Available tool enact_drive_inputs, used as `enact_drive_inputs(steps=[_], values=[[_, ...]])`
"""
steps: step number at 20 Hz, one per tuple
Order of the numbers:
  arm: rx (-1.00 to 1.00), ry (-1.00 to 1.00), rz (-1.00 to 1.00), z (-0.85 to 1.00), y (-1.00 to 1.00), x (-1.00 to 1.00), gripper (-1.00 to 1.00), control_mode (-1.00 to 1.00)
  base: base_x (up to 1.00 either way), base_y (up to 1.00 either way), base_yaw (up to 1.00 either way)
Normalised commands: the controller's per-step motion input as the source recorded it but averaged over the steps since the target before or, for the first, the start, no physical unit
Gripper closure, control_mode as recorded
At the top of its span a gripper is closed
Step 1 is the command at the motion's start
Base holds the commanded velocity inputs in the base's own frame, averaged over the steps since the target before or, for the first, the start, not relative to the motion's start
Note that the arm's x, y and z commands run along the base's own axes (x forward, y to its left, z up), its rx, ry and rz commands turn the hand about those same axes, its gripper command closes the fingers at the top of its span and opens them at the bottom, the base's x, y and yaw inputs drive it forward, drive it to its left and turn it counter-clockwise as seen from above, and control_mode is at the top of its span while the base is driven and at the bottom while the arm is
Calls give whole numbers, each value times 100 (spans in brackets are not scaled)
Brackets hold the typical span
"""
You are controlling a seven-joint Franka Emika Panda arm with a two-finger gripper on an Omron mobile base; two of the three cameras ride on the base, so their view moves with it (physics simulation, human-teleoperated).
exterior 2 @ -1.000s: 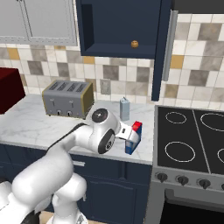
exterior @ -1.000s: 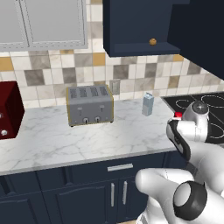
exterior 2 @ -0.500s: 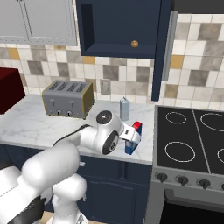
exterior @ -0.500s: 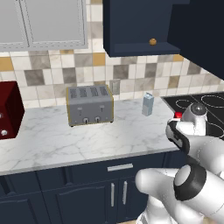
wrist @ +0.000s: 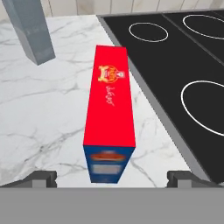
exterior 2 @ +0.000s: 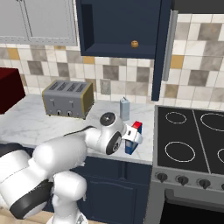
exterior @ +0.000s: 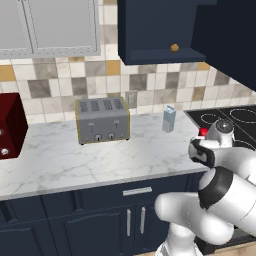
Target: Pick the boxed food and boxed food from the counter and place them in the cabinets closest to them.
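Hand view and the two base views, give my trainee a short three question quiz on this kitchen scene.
1. True or false: the jaws are shut on the blue and red box.
2. What stands nearest that box: A toaster, B grey-blue carton, C red appliance?
3. Which side of the box does the stovetop lie on in the right base view?

Key: 1 false, they stand open either side of it. 2 B. 3 right.

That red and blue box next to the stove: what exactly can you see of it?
The boxed food is a small upright cardboard-looking box, red on top with a yellow-orange emblem, blue on the narrow side with a red part and a white label. It stands on the white marble counter, close to the edge of the black stove. The open gripper straddles it without touching it.
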Motion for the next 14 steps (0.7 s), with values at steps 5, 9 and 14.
enact_drive_inputs(steps=[5,9,14], values=[[0,0,0,-15,-6,18,-100,-100,0,0,0],[0,0,0,-14,-8,16,-100,-100,0,0,0],[0,0,0,-12,-6,14,-100,-100,0,0,0]])
